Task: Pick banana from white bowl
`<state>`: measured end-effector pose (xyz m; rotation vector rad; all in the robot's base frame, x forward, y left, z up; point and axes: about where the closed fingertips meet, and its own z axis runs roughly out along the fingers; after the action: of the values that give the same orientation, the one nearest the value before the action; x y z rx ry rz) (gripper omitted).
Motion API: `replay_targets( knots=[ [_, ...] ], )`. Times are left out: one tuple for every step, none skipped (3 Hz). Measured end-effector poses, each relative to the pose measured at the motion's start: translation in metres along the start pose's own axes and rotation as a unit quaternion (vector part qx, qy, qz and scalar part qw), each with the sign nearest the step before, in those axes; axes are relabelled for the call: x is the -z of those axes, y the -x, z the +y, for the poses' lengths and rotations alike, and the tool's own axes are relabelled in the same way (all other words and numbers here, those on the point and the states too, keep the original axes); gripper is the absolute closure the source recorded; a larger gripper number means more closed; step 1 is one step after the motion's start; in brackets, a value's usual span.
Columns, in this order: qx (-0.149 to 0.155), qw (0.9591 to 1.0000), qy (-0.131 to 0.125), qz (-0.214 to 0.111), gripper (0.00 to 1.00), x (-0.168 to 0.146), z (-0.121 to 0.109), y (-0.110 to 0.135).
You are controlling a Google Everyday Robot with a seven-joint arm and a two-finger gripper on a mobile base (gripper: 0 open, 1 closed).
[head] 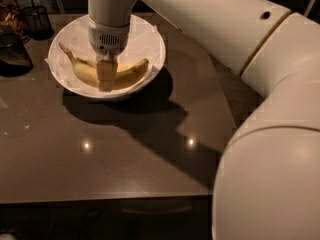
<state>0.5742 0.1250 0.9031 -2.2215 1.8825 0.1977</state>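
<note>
Tool down inside white bowl, tip against middle of banana; gripping or merely touching, cannot tell. Banana lies curved on crumpled paper lining (stem toward left rim). Bowl sits on dark worktop, dark glass container just left of it

Seemingly a kitchen: dark countertop, glass jars, hand down inside white bowl.

My gripper, matt pale plastic, hangs in the bowl over the banana. The bowl is smooth and white, lined with crumpled paper. The banana's skin is dull and smooth. The table is dark and glossy. My arm is smooth cream plastic.
</note>
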Motion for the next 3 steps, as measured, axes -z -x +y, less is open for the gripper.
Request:
replay_targets(
  knots=[
    [0.023,0.9994,-0.025,0.000,1.00,0.024,0.016,0.005],
    [0.024,0.9993,-0.028,-0.001,1.00,0.027,0.017,0.006],
    [0.016,0.9994,-0.030,0.000,1.00,0.035,0.041,0.009]
  ],
)
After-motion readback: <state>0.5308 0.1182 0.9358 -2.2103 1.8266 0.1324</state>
